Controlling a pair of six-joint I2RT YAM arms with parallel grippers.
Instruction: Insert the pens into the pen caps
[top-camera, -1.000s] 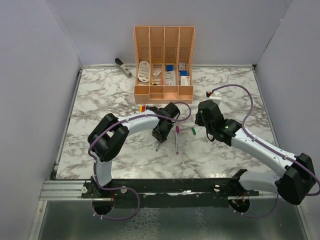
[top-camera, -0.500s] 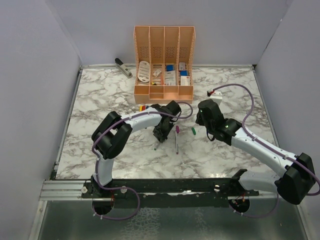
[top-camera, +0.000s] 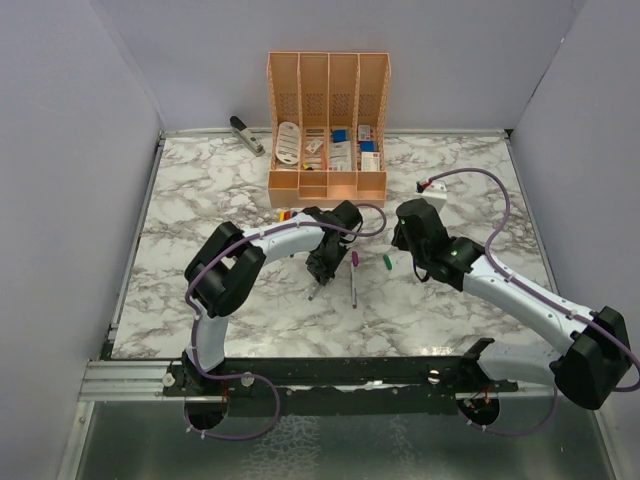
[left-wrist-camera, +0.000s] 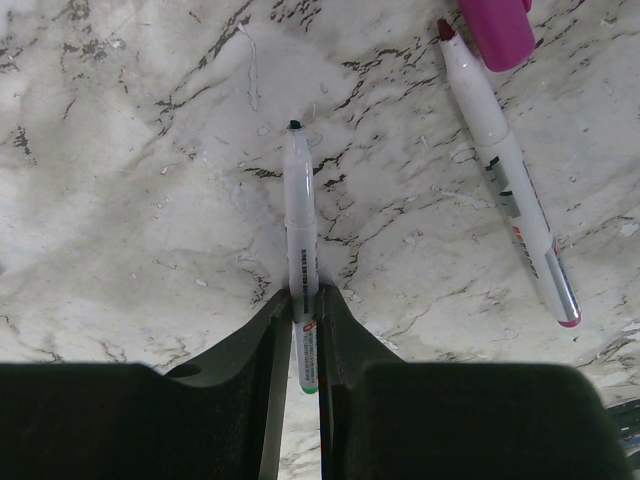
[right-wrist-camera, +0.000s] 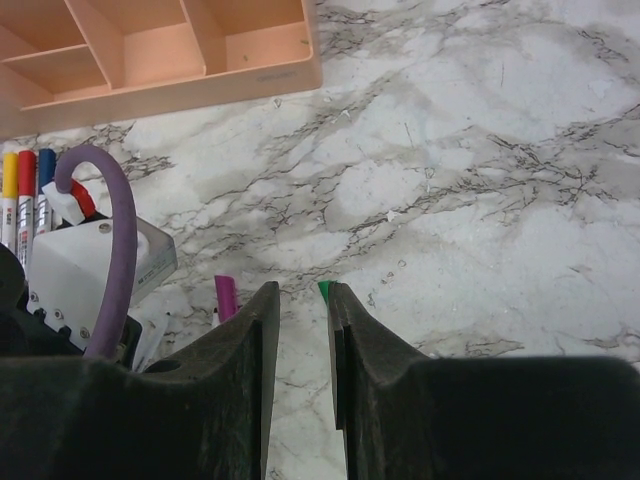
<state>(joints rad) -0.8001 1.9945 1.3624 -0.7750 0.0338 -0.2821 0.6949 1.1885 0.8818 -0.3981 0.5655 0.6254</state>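
Marble desk, top: left arm and right arm bend inward, not meeting, the left gripper near the middle and the right one apart to its right. Left wrist: left gripper, jaws narrow, pinches a dark-tipped pen by its tail, probably freeing the tip for capping. Right wrist: right gripper, jaws slightly parted and empty, lines up on the green cap.

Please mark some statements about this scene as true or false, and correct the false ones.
1. The left gripper is shut on a pen. True.
2. The purple cap sits on the other pen. False: it lies beside that pen's bare tip.
3. The stapler is inside the orange organiser. False: it lies on the table, left of it.
4. The red cap lies between the yellow cap and the blue cap. True.
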